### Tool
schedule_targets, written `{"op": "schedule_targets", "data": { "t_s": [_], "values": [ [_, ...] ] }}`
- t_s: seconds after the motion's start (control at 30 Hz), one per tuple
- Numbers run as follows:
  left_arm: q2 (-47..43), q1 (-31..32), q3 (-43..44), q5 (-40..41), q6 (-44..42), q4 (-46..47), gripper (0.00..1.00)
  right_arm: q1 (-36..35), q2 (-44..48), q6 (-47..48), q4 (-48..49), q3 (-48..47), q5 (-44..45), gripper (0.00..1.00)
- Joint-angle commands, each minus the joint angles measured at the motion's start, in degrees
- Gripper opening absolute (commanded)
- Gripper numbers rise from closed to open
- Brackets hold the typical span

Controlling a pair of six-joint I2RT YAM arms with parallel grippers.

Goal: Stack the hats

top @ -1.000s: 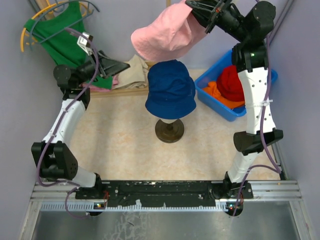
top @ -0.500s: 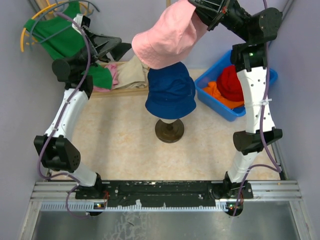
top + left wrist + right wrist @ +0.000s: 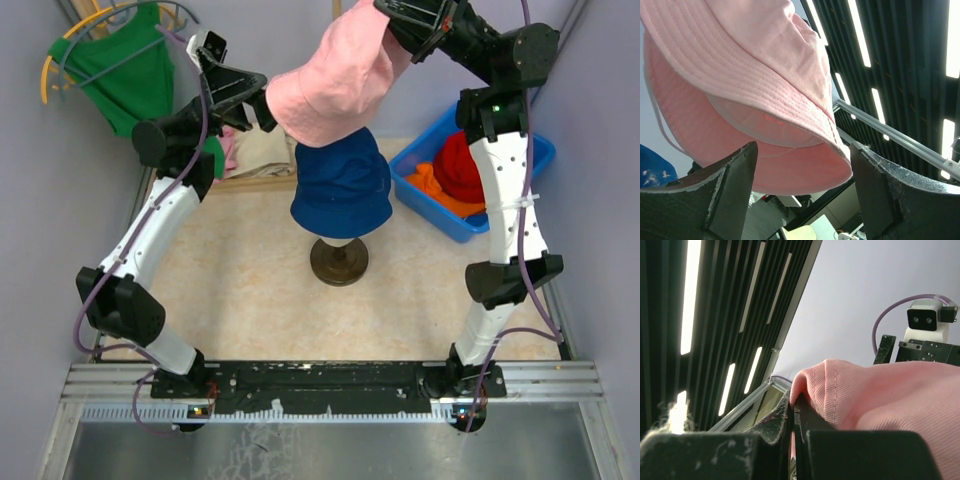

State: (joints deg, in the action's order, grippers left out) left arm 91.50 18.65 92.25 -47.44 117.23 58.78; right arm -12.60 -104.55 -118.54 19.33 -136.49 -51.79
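A pink bucket hat hangs in the air from my right gripper, which is shut on its fabric at the top of the view. Its lower brim overlaps the top of the navy blue hat, which sits on a stand at mid-table. My left gripper is open at the pink hat's left edge. In the left wrist view the pink brim hangs just above and between the spread fingers. A red hat and an orange hat lie in the bin.
A blue bin stands at the back right. A green garment on a hanger lies at the back left. Beige and pink cloths lie beside it, under the left arm.
My left arm has risen and swung right, up to the pink hat's brim, with its jaws spreading wider. The pink hat has come down closer over the navy hat.
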Motion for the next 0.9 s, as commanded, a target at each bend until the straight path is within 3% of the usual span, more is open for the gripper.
{"op": "schedule_targets", "data": {
  "t_s": [0.0,0.2,0.4,0.47,0.57,0.63,0.7,0.87],
  "values": [
    [-3.21,0.68,0.82,1.10,1.07,0.49,0.81,-0.38,0.61,0.01,3.77,0.07,-0.51,0.00],
    [-3.70,1.87,-0.89,2.11,0.18,0.17,0.82,-0.36,1.65,1.76,2.14,0.93,-0.89,0.00],
    [-1.46,2.85,3.57,1.85,-0.65,-1.28,0.79,-0.40,4.93,4.61,1.09,6.70,-1.52,0.00],
    [-0.85,3.08,4.56,1.44,-1.18,-1.53,0.71,-0.40,5.99,4.81,1.56,8.64,-1.60,0.00],
    [-0.79,3.01,3.83,0.38,-3.34,-2.38,0.46,0.03,6.58,4.81,1.85,9.81,-1.91,0.00],
    [-0.91,2.51,3.81,-1.48,-8.21,-5.26,0.28,0.94,6.79,4.81,1.65,9.52,-2.13,0.00],
    [-1.36,1.79,4.32,-3.28,-14.94,-10.75,0.17,2.08,7.13,4.94,1.02,9.31,-2.59,0.00],
    [-2.48,1.09,8.56,-5.17,-29.90,-25.91,0.08,5.19,8.99,11.40,-9.79,7.06,-4.89,0.00]
  ]
}}
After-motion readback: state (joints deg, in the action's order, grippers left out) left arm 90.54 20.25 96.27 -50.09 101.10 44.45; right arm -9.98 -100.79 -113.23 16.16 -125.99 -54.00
